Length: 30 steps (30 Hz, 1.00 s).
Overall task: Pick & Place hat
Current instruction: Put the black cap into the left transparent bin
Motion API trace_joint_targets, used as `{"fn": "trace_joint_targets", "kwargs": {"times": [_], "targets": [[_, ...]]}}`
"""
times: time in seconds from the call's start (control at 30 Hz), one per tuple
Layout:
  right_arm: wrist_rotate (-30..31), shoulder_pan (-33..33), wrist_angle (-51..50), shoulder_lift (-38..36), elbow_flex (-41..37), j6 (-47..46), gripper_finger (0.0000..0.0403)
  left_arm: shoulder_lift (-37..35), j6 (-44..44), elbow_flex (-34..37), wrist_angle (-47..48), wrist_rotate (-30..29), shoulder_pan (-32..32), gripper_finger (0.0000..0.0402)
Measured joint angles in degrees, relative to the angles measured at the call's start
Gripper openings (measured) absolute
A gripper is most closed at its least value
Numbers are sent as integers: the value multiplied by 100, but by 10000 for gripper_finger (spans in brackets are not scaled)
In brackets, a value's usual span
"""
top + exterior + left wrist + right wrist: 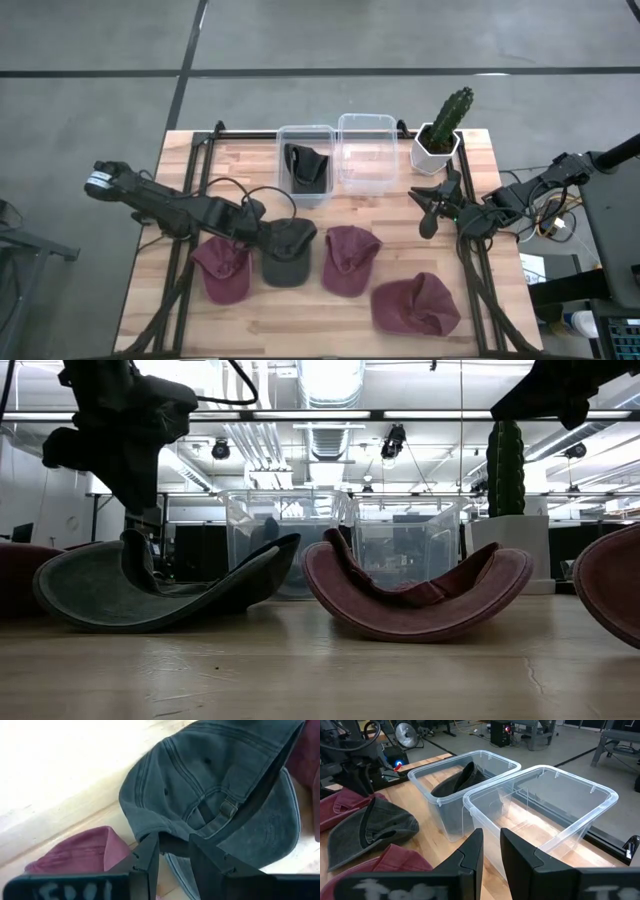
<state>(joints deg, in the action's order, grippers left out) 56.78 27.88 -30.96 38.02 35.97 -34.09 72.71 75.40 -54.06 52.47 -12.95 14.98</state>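
A dark grey hat (288, 255) lies upside down on the wooden table (400, 240), in a row of maroon hats (225, 270) (350, 260) (415, 305). My left gripper (262, 233) is part open just above the grey hat's left edge. In the low view the hat's brim (130, 622) rests on the table. At the far edge stand two clear bins; the left one (305, 150) holds another dark hat (305, 165). My right gripper (430, 208) hovers at the right, near the bins, its fingers a narrow gap apart with nothing between them. My left gripper points at the grey hat's crown rim (172, 845) with its two fingers, on the side near the back strap and buckle (227, 810). The fingers come steeply from above. The whole hat lies on the table.
The right clear bin (365, 150) has nothing in it. A cactus in a white pot (440, 140) stands at the far right corner. Bare wood shows along the near edge at the left and between the bins and the hats.
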Motion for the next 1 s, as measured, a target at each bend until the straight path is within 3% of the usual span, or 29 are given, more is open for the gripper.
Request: {"fn": "trace_joint_targets", "kwargs": {"times": [0.27, 0.63, 0.83, 1.0], "targets": [[4, -1, 0, 1, 0, -135, 59, 0, 28, 0, -24, -44, 0, 112], [4, 0, -2, 0, 0, -175, 59, 0, 277, 0, -119, -46, 0, 223], [4, 0, -4, 0, 0, -175, 59, 0, 296, 0, -376, 71, 0, 232], [4, -2, -7, 1, 0, -175, 59, 2, 271, 0, -595, 686, 16, 232]]}}
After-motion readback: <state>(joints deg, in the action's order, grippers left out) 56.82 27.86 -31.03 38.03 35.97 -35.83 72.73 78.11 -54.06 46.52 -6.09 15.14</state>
